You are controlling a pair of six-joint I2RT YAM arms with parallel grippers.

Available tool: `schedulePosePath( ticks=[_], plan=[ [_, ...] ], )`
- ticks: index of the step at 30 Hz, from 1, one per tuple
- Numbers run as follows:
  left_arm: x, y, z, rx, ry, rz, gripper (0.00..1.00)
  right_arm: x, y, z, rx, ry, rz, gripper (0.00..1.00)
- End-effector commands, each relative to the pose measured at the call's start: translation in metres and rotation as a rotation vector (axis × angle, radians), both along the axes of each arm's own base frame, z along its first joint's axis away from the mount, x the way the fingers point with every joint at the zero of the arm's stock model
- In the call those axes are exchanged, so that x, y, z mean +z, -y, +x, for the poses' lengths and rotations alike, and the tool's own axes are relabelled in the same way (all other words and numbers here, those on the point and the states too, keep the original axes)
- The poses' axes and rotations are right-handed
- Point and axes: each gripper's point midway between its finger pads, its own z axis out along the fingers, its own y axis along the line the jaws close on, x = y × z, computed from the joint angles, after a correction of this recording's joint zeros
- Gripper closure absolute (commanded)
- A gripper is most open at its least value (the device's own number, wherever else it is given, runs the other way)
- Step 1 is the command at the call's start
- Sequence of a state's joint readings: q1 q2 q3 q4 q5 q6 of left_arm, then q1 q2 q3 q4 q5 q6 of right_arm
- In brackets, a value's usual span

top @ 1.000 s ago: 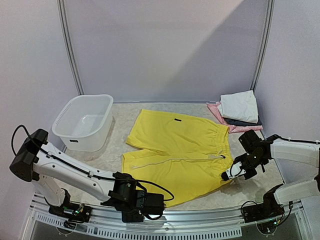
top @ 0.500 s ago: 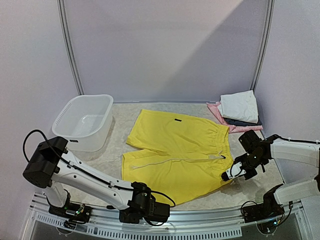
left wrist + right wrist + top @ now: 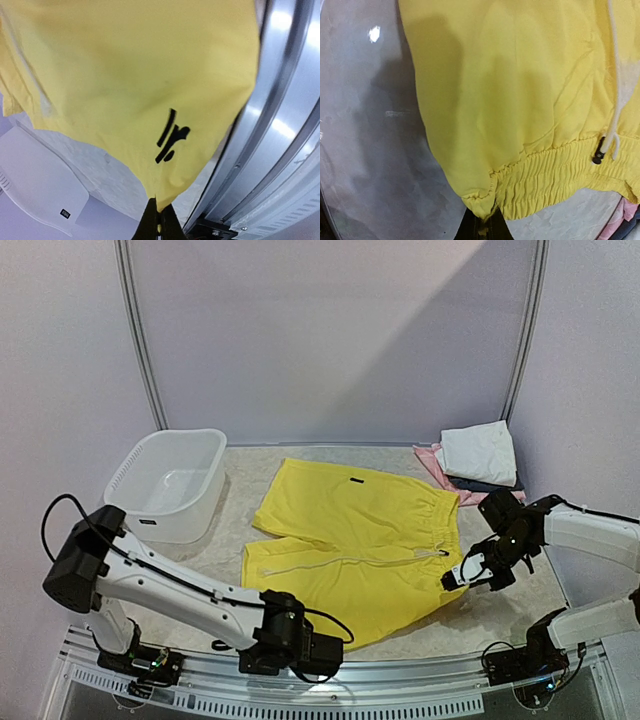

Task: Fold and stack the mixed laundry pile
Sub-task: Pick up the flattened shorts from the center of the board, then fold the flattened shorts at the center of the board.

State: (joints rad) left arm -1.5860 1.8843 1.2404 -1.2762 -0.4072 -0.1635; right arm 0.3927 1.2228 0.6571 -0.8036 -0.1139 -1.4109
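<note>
Top external view: the table (image 3: 232,540) is largely covered by the yellow shorts (image 3: 350,540), which are spread flat at its middle with the waistband toward the right and the legs toward the left. The white basket (image 3: 130,465) is seen at the far left, and a stack of folded garments (image 3: 480,452), white on top of pink and dark pieces, at the far right corner.

The main change over the last second is found at the left arm. It has been swung in along the near edge, and the left gripper (image 3: 330,648), which stood open a moment ago, has now been closed on the near hem corner of the shorts. In the left wrist view the pinch is confirmed: the two fingertips (image 3: 152,222) are pressed together on the very tip of the yellow cloth, just below a small black logo (image 3: 170,136) and beside the metal rail (image 3: 280,125) of the table edge.

The right gripper (image 3: 456,578) has been kept shut on the near end of the waistband (image 3: 555,175) throughout and has been raised slightly, so that this corner is lifted off the table. In the right wrist view the elastic is seen pinched at the gripper (image 3: 482,224), with the white drawstring (image 3: 615,100) hanging to the side.

Both near corners are thus held, one by each arm. It is judged that the near half can now be carried over the far half, which is taken to be the first fold of the shorts; no fold has been made yet, and stacking onto the folded pile is still to be done.
</note>
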Motion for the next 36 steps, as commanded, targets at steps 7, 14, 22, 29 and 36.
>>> schedulePosePath(
  ticks=[7, 14, 22, 29, 36],
  plan=[
    [0.100, -0.006, 0.068, 0.207, 0.170, -0.271, 1.00, 0.070, -0.016, -0.038, -0.164, -0.120, 0.172, 1.00],
    [0.148, -0.020, 0.116, 0.288, 0.307, -0.390, 1.00, 0.097, -0.010, -0.059, -0.211, -0.126, 0.199, 1.00],
    [0.172, -0.003, 0.180, 0.319, 0.432, -0.483, 1.00, 0.099, -0.014, -0.061, -0.263, -0.229, 0.183, 1.00],
    [0.192, 0.024, 0.241, 0.304, 0.495, -0.593, 1.00, 0.102, -0.023, -0.043, -0.355, -0.315, 0.186, 1.00],
    [0.184, 0.052, 0.306, 0.300, 0.489, -0.594, 1.00, 0.110, -0.012, -0.005, -0.548, -0.440, 0.211, 1.00]
  ],
)
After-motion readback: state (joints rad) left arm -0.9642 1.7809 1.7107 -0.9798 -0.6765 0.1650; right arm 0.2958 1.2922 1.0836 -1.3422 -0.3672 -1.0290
